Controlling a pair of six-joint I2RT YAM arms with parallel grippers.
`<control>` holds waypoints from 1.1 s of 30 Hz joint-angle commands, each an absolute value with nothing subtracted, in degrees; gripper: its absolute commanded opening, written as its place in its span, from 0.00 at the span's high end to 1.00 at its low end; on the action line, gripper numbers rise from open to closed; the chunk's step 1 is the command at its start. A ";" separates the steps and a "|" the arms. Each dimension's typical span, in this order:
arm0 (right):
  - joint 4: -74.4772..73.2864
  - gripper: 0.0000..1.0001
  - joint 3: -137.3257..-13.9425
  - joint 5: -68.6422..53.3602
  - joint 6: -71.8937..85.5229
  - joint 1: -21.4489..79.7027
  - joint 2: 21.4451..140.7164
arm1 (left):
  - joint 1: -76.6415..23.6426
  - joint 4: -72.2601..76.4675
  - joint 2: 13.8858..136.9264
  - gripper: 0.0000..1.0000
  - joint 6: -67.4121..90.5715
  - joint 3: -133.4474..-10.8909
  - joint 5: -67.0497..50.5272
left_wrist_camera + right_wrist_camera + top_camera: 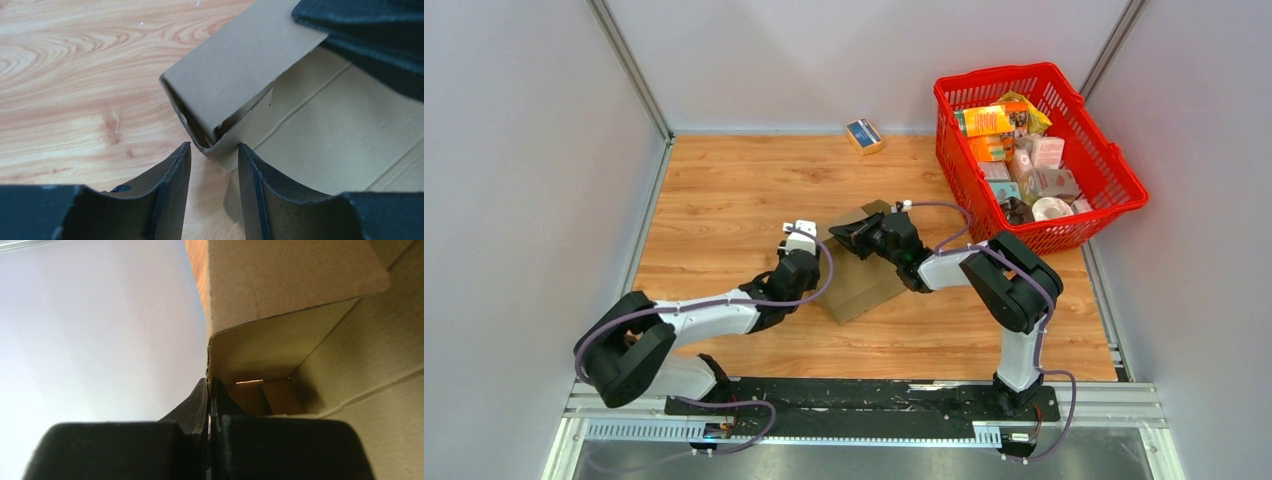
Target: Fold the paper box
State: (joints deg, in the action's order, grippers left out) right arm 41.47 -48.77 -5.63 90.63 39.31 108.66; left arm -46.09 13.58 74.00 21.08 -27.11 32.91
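Note:
The paper box is plain brown cardboard, partly folded up, lying mid-table between both arms. One folded corner stands up off the wood. My left gripper is open; that corner sits just ahead of the gap, and the right finger lies against the box's side. From above, the left gripper is at the box's left edge. My right gripper is shut, its tips touching the lower end of an upright wall's edge. It reaches over the box's far part.
A red basket full of printed packages stands at the back right. A small blue-and-tan box lies at the far edge by the back wall. Grey walls close in the wooden tabletop on three sides.

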 commanded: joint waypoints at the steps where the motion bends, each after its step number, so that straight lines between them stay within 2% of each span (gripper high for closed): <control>1: 44.12 1.00 -48.34 -5.62 93.07 39.46 108.11 | -45.88 15.57 78.92 0.52 20.74 -34.52 37.78; 4: 43.68 1.00 -48.25 -5.89 93.87 39.81 107.84 | -45.88 10.58 81.99 0.57 24.42 -38.30 43.93; 8: 42.89 1.00 -48.08 -5.01 95.80 40.52 107.14 | -45.88 -4.37 88.13 0.76 32.85 -45.95 53.68; 10: 42.72 1.00 -48.16 -5.62 96.50 40.52 107.40 | -45.88 -10.94 90.17 0.79 37.42 -49.11 57.82; 13: 43.33 1.00 -46.50 -6.15 97.47 40.52 107.31 | -45.88 -16.67 93.16 0.94 43.58 -51.14 63.36; 15: 43.24 1.00 -45.97 -6.41 97.21 40.60 106.96 | -45.70 -17.75 95.79 1.00 43.95 -52.29 64.33; 19: 42.10 1.00 -45.70 -6.77 96.68 40.69 106.52 | -45.70 -14.78 97.82 0.99 42.64 -51.69 63.20; 21: 42.01 1.00 -45.62 -7.03 96.59 40.69 106.26 | -45.70 -10.49 97.03 0.87 40.00 -50.37 61.45; 22: 41.75 1.00 -45.70 -7.12 96.16 40.69 106.00 | -45.70 -9.42 96.60 0.76 39.73 -48.97 61.26; 24: 41.31 1.00 -45.62 -7.21 96.06 40.78 105.56 | -45.62 -7.66 95.72 0.72 39.29 -48.17 61.52; 25: 41.22 1.00 -45.70 -7.21 95.89 40.87 105.38 | -45.62 -7.12 95.71 0.73 38.85 -48.08 61.52; 26: 41.22 1.00 -45.70 -7.38 95.89 41.04 105.21 | -45.53 -6.68 95.80 0.78 37.89 -48.25 61.35; 27: 41.05 1.00 -45.70 -7.56 95.89 41.31 105.03 | -45.53 -5.64 95.80 0.86 37.18 -48.43 61.09; 28: 40.78 1.00 -45.79 -7.65 95.54 41.40 104.86 | -45.53 -5.36 95.97 1.00 36.48 -48.78 61.00; 29: 40.17 1.00 -45.88 -7.99 93.62 41.40 104.59 | -45.61 -5.80 95.63 1.00 35.87 -49.04 60.74; 31: 37.36 0.89 -45.79 -8.78 90.37 41.14 103.01 | -45.61 -6.24 94.75 1.00 34.99 -48.61 59.59; 32: 35.53 0.79 -46.05 -10.70 85.39 40.87 102.31 | -45.53 -5.89 93.27 1.00 34.11 -47.82 58.89; 33: 30.11 0.60 -46.58 -11.85 81.60 40.17 100.39 | -45.53 -4.41 92.56 1.00 33.41 -46.86 58.54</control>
